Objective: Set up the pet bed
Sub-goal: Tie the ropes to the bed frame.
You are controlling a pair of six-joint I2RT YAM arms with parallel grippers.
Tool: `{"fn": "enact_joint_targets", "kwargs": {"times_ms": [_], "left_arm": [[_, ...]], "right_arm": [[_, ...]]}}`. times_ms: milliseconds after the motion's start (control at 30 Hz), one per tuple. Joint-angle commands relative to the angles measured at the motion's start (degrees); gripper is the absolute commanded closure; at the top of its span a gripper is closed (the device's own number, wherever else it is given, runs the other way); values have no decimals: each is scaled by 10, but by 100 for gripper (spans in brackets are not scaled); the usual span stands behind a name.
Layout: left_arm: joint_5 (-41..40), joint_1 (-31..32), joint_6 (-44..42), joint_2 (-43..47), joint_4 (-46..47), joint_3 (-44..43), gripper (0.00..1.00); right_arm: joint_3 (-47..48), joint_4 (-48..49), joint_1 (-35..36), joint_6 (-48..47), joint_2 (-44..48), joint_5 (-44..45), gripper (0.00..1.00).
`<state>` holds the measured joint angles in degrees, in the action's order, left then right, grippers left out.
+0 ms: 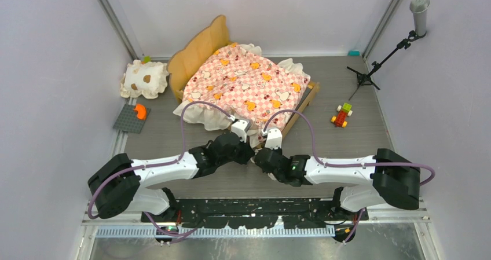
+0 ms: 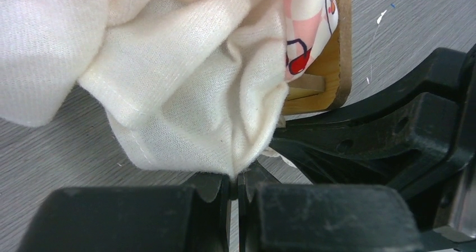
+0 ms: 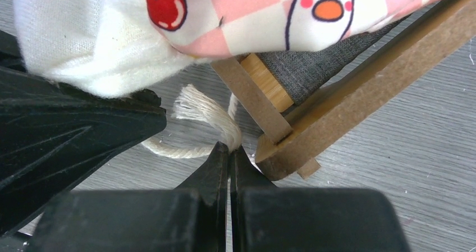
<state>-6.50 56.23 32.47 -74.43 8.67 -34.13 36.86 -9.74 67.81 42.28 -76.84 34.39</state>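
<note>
Left tool (image 2: pixel 238 180) has its fingers pressed together on the lowest tip of the cream ruffle (image 2: pixel 185 95), which hangs in folds from the pink checkered mattress (image 2: pixel 309 33). Right tool (image 3: pixel 229 156) is clamped on a white cord (image 3: pixel 205 114) just beside the near corner of the light-wood frame (image 3: pixel 337 95). The cord's frayed end spreads above the fingertips and a loop of it lies on the counter (image 1: pixel 341 80). It seems to run in under the frame, though where it ends is hidden. In the top view the two tools sit almost touching each other at the near corner of the pet bed (image 1: pixel 243 80).

The pet bed lies in the middle of the counter at an angle, with its wavy headboard (image 1: pixel 197 48) toward the far left and its foot toward the near right. The mattress lies on it, and its ruffle spills over the near and left edges. A dark grey fabric base shows under the mattress in the right wrist view.

A small cream pillow (image 1: pixel 143 79) with brown spots lies just beside the headboard on its left. Nearer the arms, a grey plate (image 1: pixel 128 121) carries an orange piece (image 1: pixel 139 110). A small brick toy (image 1: pixel 341 115) sits right of the bed, well apart from it, and a microphone stand (image 1: pixel 387 54) stands in the far right corner.
</note>
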Motion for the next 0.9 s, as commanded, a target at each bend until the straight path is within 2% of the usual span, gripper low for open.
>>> {"fn": "enact_joint_targets", "kwargs": {"times_ms": [0,233,867], "left_arm": [[-12,-2,-10,11,1,-27,100],[-10,-2,-11,13,-2,-28,100],[-2,-2,-11,11,-1,-29,100]], "right_arm": [[19,-22,-2,18,9,23,99],[27,-25,-2,20,3,22,99],[30,145,-2,-25,-72,-24,98]]}}
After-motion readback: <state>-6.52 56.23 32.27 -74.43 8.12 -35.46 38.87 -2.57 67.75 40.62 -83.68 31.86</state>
